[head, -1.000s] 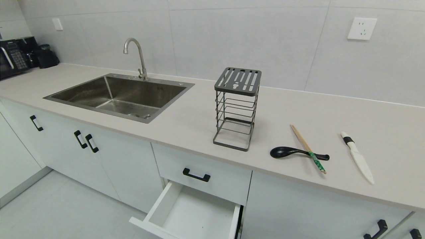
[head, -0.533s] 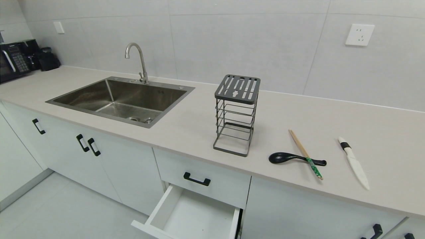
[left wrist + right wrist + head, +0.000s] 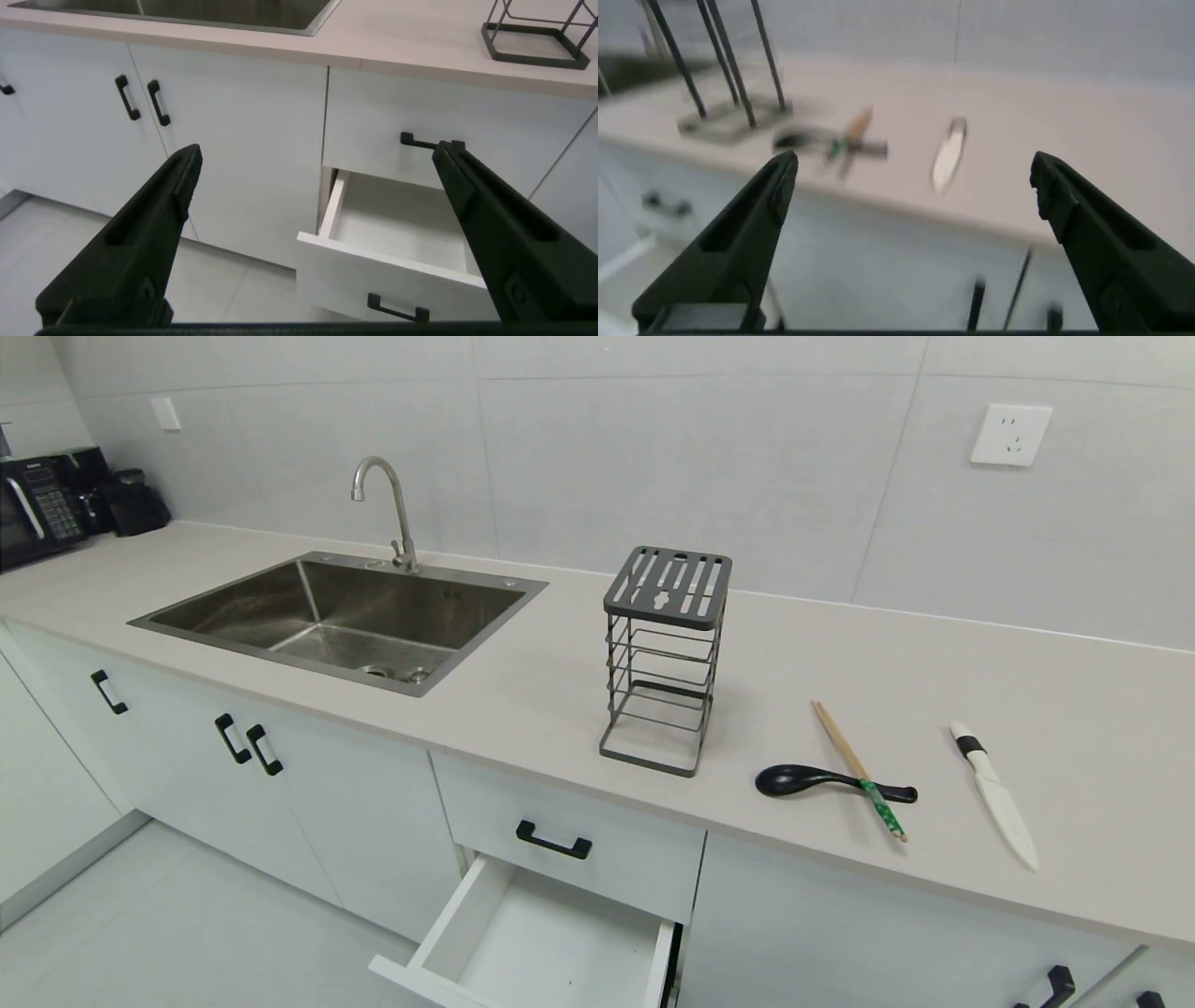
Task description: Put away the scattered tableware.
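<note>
On the counter (image 3: 822,644), right of a dark wire rack (image 3: 665,663), lie the scattered pieces. A black spoon (image 3: 826,781) has a pair of chopsticks (image 3: 857,767) with green ends lying across its handle. A white knife (image 3: 994,795) with a black band lies farther right. My left gripper (image 3: 320,154) stands open in front of the cabinets, facing the open lower drawer (image 3: 402,233), with nothing between its fingers. My right gripper (image 3: 914,165) is open too, below counter height and short of the knife (image 3: 948,163), the spoon and chopsticks (image 3: 840,145) and the rack (image 3: 729,93).
A steel sink (image 3: 341,616) with a faucet (image 3: 387,509) sits left of the rack. A white drawer (image 3: 541,943) stands pulled out below the counter, under a closed drawer (image 3: 560,826). A microwave (image 3: 33,504) stands at the far left, against the tiled wall.
The head view shifted a little between one second and half a second ago. Rack, spoon, chopsticks and knife lie as before.
</note>
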